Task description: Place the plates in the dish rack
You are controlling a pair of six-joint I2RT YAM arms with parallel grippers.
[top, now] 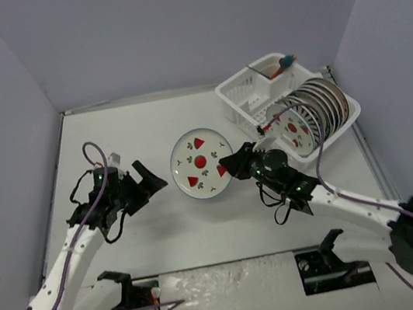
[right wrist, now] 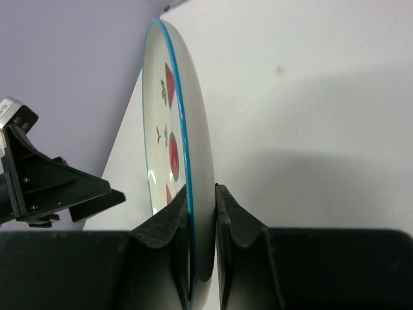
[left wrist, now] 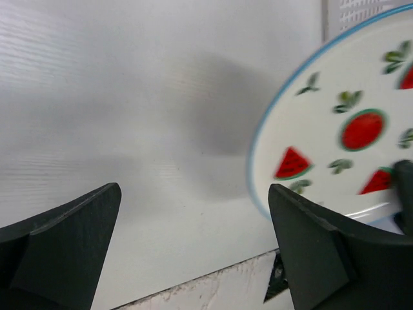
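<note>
Black fingers of the right tool press against both faces of a fruit plate, pinching its blue rim at the near edge. From that wrist the plate shows edge-on, its painted face turned toward the left arm. From above, the plate is tilted up between the two arms, held by its right edge, and from the left wrist it throws a soft shadow on the white counter. The left tool hangs just beside the plate's left edge without touching it, its fingers spread wide with nothing between them. Behind and to the right stands the dish rack, where the other plates stand on edge in a close row along its right side. The held plate is near the rack's front left corner, outside it.
</note>
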